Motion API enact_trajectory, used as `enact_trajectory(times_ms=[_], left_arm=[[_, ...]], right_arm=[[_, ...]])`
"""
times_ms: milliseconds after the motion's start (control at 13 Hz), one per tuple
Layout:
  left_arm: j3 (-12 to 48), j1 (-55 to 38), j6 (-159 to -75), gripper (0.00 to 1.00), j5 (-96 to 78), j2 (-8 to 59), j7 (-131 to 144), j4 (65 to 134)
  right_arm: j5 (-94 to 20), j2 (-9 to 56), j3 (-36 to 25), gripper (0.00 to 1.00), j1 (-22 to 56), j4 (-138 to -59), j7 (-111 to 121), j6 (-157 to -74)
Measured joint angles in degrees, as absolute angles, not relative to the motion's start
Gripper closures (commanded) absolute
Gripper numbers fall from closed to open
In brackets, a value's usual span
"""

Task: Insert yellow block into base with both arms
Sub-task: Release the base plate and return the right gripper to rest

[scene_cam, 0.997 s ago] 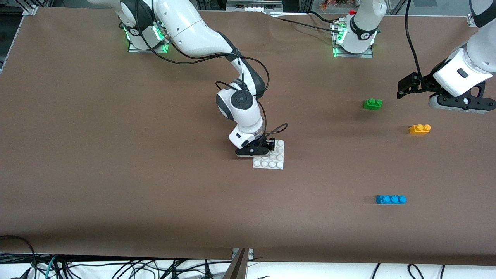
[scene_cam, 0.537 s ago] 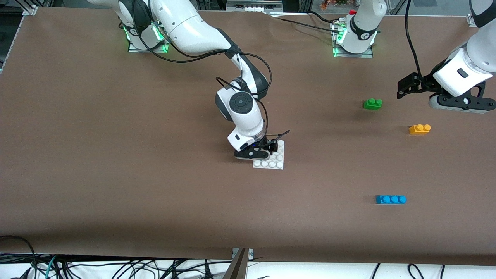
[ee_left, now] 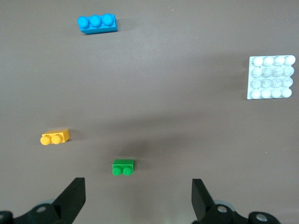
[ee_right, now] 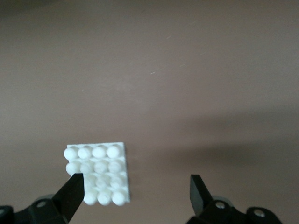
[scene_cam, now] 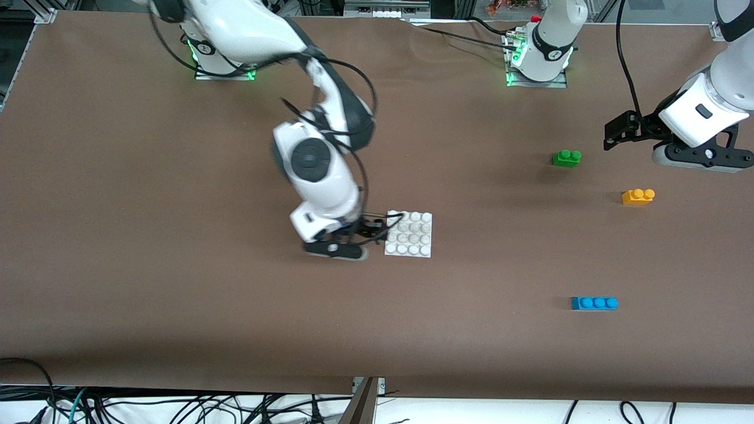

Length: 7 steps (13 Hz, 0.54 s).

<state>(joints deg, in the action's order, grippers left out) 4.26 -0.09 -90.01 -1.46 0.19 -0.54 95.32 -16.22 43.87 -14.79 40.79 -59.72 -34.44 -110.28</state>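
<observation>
Right gripper [scene_cam: 377, 227]: released, empty, rising away from base [scene_cam: 408, 234]; risk nudging it askew. Left gripper [scene_cam: 612, 131]: released, aloft near green brick [scene_cam: 566, 158]; risk mistaking it for yellow block [scene_cam: 638, 196].

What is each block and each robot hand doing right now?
yellow block: lying on the table, nothing touching it
base: flat on the table, no brick on it
green brick: lying free
blue brick: lying free
right gripper: open, empty, rising away from the base
left gripper: open, empty, waiting near the green brick
</observation>
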Motion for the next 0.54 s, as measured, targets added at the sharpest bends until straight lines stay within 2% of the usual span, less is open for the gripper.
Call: enact_trajectory(times_ms=[537], left_arm=[[4.27, -0.08, -88.45, 0.0, -1.46, 0.21, -0.54, 95.28]], right_arm=[[-11.69, 15.65, -14.65, 0.0, 20.5, -74.26, -7.45, -85.38]])
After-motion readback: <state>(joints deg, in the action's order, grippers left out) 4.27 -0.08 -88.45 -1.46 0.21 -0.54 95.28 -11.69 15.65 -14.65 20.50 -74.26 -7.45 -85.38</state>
